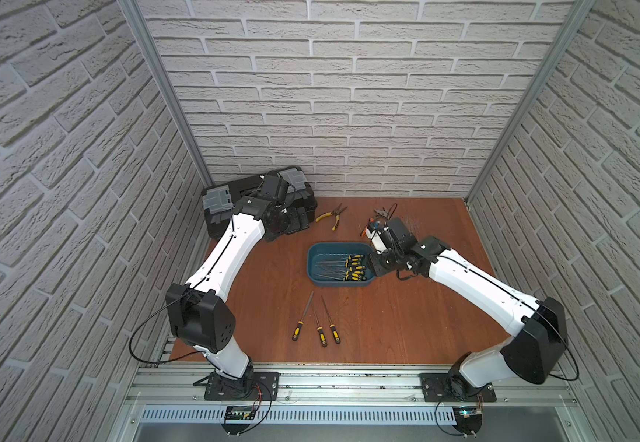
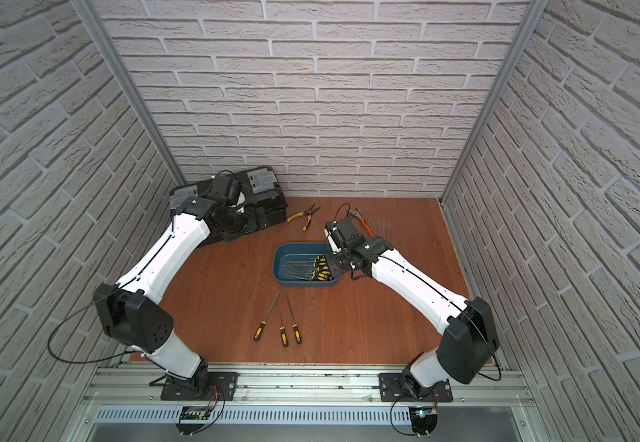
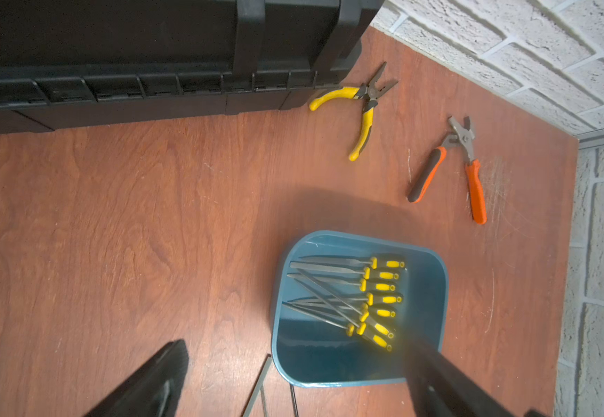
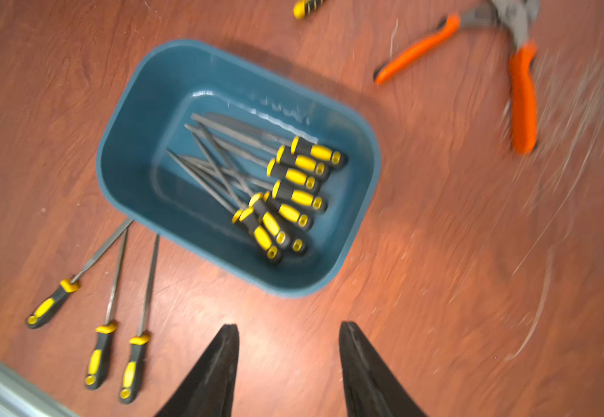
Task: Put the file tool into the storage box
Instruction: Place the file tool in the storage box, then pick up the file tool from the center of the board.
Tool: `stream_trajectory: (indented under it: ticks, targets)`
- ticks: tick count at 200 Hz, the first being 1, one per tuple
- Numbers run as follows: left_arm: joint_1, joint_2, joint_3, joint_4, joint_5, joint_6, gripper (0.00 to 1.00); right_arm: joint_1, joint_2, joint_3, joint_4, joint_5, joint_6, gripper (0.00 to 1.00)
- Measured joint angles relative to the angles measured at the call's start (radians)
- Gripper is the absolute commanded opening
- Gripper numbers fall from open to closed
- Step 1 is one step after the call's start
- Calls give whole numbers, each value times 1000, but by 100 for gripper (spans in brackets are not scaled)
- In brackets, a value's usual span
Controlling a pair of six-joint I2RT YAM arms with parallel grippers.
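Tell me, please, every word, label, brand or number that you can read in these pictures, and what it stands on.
None can be read.
Pale streaks on the floor of the storage box: print or glare, too blurred to tell.
The files, black toolbox, yellow pliers and orange pliers show no print.

White faux-brick walls (image 1: 349, 95) x3, alu corner posts (image 1: 168, 95), reddish wood-grain tabletop (image 1: 406, 325), alu rail (image 1: 349, 382) at front
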Motion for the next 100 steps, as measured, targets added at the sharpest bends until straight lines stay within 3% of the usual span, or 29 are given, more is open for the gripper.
stream_trajectory:
  ticks: [52,100]
  targets:
    - [48,-80,-198,16,19,14,98,202,-118,-313,85,52,384,49]
    - [107,-221,-370,29,56,13,98,347,-89,-379,160,69,570,49]
